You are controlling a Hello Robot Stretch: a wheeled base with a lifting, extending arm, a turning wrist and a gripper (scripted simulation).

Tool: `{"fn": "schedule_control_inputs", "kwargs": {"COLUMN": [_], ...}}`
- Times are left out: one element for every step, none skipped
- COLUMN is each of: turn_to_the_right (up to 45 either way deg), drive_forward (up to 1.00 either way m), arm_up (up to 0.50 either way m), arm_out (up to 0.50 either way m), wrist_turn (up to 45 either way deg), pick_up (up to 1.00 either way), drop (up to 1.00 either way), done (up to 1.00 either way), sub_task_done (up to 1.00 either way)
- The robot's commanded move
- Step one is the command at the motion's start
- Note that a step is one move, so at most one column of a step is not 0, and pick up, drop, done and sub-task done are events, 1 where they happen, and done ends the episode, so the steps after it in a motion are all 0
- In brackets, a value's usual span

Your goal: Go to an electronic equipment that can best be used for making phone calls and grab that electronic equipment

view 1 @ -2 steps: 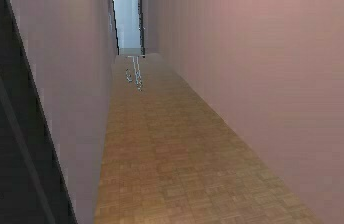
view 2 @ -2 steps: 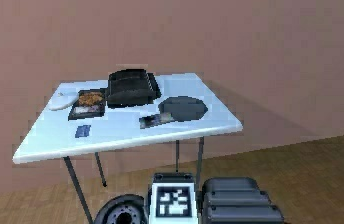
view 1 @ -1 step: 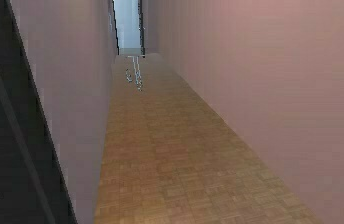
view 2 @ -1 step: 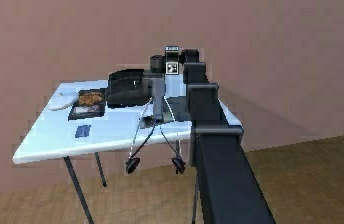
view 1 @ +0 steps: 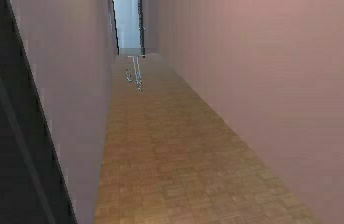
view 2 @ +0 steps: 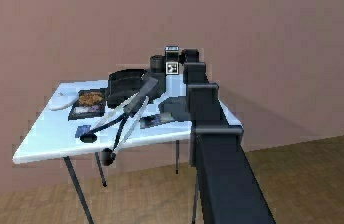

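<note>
Arm side view: a white table (view 2: 40,140) on thin dark legs stands against a pink wall at centre left. The arm (view 2: 220,150) rises from the bottom edge to the table's right part. The gripper (view 2: 98,148) reaches down-left over the tabletop. It holds nothing.

No item can be confirmed as a phone. A small dark slab (view 2: 80,131) lies at the table's lower left, near the fingertips. A black rounded object (view 2: 125,80) and an orange-dark box (view 2: 88,98) lie further up.

Forward view: a wood-floored corridor (view 1: 170,150) runs to a doorway (view 1: 129,25) at top centre.
</note>
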Motion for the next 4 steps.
{"fn": "schedule_control_inputs", "kwargs": {"turn_to_the_right": [0.0,0.0,0.0,0.0], "drive_forward": [0.0,0.0,0.0,0.0], "arm_up": [0.0,0.0,0.0,-0.16], "arm_out": [0.0,0.0,0.0,0.0], "wrist_turn": [45.0,45.0,15.0,0.0], "pick_up": [0.0,0.0,0.0,0.0], "drop": [0.0,0.0,0.0,0.0], "done": [0.0,0.0,0.0,0.0], "sub_task_done": [0.0,0.0,0.0,0.0]}}
